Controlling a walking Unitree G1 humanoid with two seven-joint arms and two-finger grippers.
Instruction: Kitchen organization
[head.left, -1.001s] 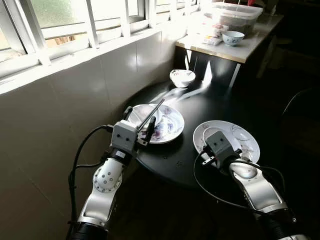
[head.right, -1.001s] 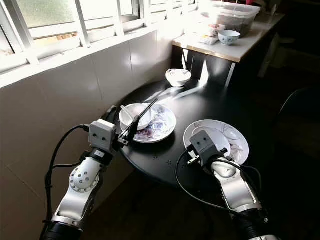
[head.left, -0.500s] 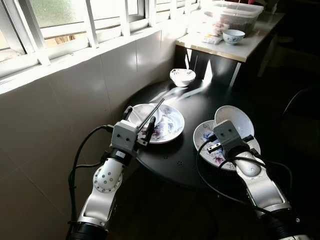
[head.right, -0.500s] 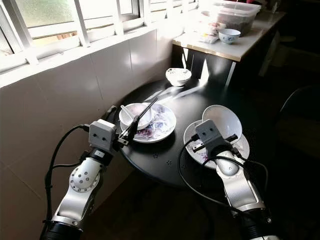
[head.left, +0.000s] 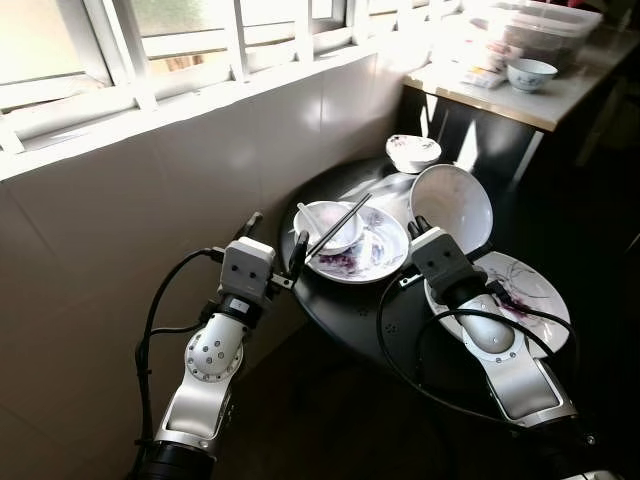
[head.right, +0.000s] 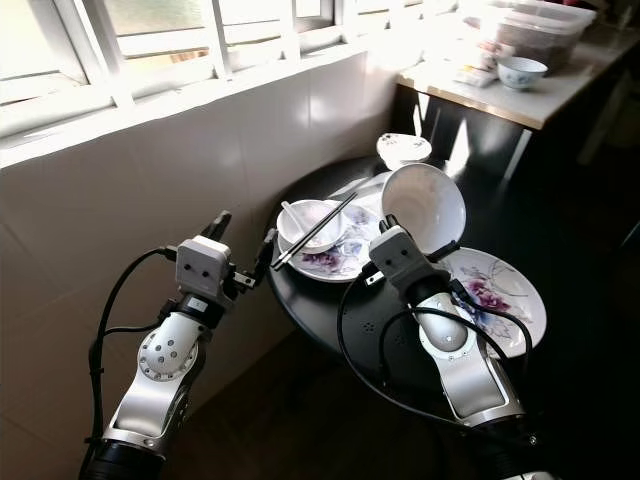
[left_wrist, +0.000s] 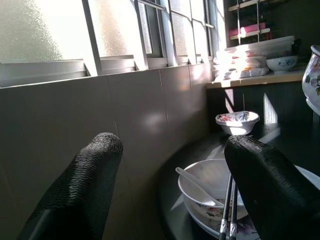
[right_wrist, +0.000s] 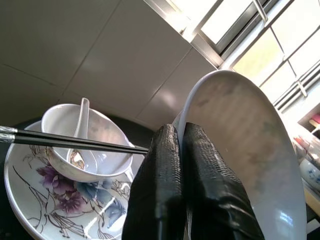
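— What is your right hand (right_wrist: 181, 200) doing?
— It is pinched tight on the rim of a white bowl (head.left: 452, 206), lifted clear of the round black counter (head.left: 400, 315) and tipped on edge, its hollow facing back toward you. The two black fingers (right_wrist: 160, 190) lie almost together, with the thin rim between them.

— And what lies near that hand?
— Just beside it, toward the window (head.left: 190, 40), a flowered plate (head.left: 372, 250) carries a smaller white bowl (head.left: 325, 224) with a white spoon (head.left: 311, 217) in it and a pair of black chopsticks (head.left: 338, 227) laid across the rim. On the hand's other side — under the forearm — sits a second flowered plate (head.left: 520, 290), flat on the counter.

— Your left hand (left_wrist: 170, 185)?
— Spread wide and holding nothing, short of the counter's edge, aimed at the wall below the window.

— Anything farther off?
— Beyond the lifted bowl a small patterned bowl (head.left: 413, 152) stands at the counter's far side. Past that, a pale side counter (head.left: 520, 95) holds a blue-and-white bowl (head.left: 531, 73) and a lidded plastic tub (head.left: 545, 25).
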